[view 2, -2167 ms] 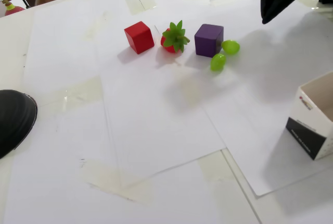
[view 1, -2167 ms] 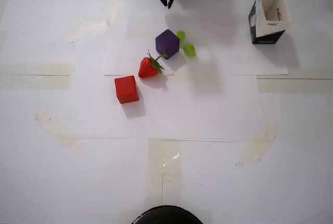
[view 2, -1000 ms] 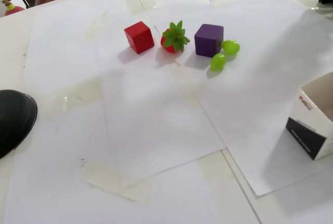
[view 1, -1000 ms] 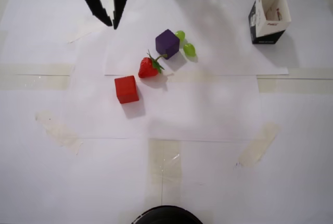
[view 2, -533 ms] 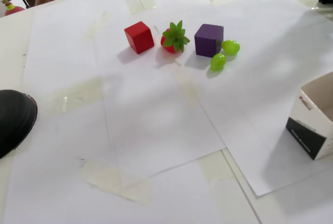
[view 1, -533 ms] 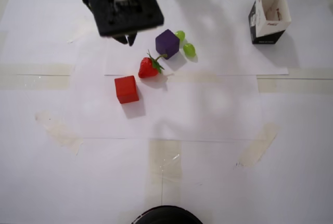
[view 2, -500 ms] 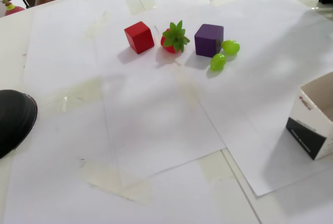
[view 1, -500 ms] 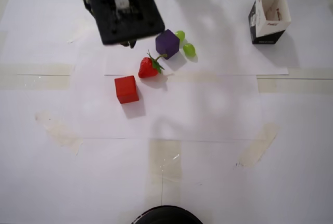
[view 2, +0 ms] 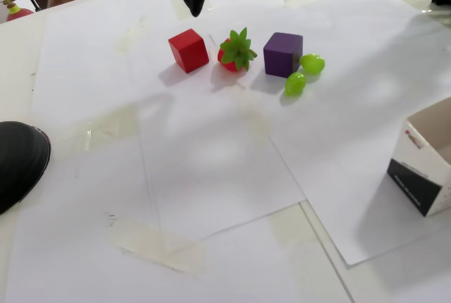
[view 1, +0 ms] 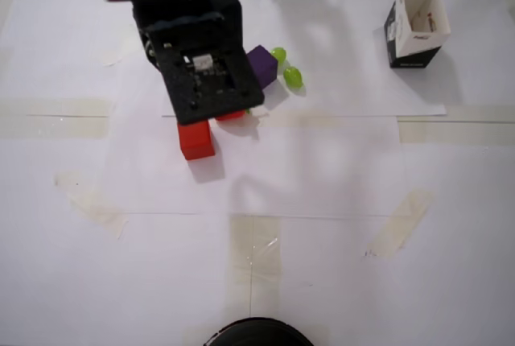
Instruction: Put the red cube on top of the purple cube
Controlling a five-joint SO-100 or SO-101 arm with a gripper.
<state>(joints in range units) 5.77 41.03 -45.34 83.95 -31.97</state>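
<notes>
hovering at the fixed view's top, the black gripper [view 2: 193,8] shows jaws i cannot tell; below it the matte red cube [view 2: 188,50], leafy strawberry [view 2: 235,51], dark purple cube [view 2: 282,54] rightward.

In the overhead view the arm reaches in from the top edge, its black wrist block facing the camera and hiding the fingers below. In the fixed view the tool [view 2: 194,8] comes down from the top edge as a dark point aimed downward, its tips drawn together, holding nothing, clear of the table.
</notes>
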